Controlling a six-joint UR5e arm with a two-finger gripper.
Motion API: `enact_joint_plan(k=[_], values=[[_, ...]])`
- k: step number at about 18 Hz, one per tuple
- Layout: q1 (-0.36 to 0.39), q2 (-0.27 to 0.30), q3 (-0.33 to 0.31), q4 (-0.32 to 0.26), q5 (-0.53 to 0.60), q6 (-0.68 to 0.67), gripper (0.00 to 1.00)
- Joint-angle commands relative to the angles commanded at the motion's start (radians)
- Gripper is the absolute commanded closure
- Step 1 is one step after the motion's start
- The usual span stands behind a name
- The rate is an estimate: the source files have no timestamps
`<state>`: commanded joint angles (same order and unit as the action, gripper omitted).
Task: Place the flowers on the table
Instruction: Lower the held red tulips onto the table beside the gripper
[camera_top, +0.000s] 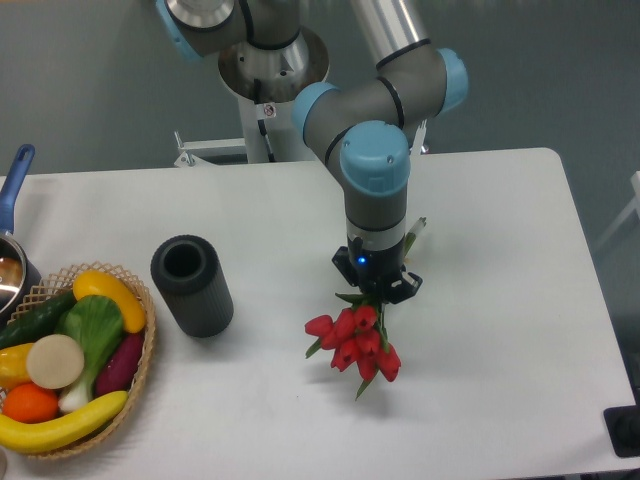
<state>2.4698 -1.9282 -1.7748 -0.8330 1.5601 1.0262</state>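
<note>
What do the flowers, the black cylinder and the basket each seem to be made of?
Flowers: likely plastic or fabric; evenly bright red buds, stiff look.
Black cylinder: matte, finely ribbed side, hollow; perhaps foam or rubber.
Basket: woven wicker or similar; tan interlaced rim.

Flowers (355, 343) hang from the gripper above the table (500, 300), cylinder (192, 285) and basket (140, 370) left.

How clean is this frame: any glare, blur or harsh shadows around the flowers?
Fixed camera: even, soft lighting; the flowers cast only a faint shadow on the table; no strong glare; the gripper is sharp, its fingers too dark to separate.
</note>
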Motion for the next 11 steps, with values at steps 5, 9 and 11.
enact_joint_plan(k=[5,9,11], values=[[-0.003,-0.02,-0.005,0.005,-0.003,-0.003,0.42],[-0.009,-0.011,-0.012,0.006,-0.006,-0.005,0.0],[-0.009,-0.008,-0.012,0.006,-0.003,0.0,0.0]])
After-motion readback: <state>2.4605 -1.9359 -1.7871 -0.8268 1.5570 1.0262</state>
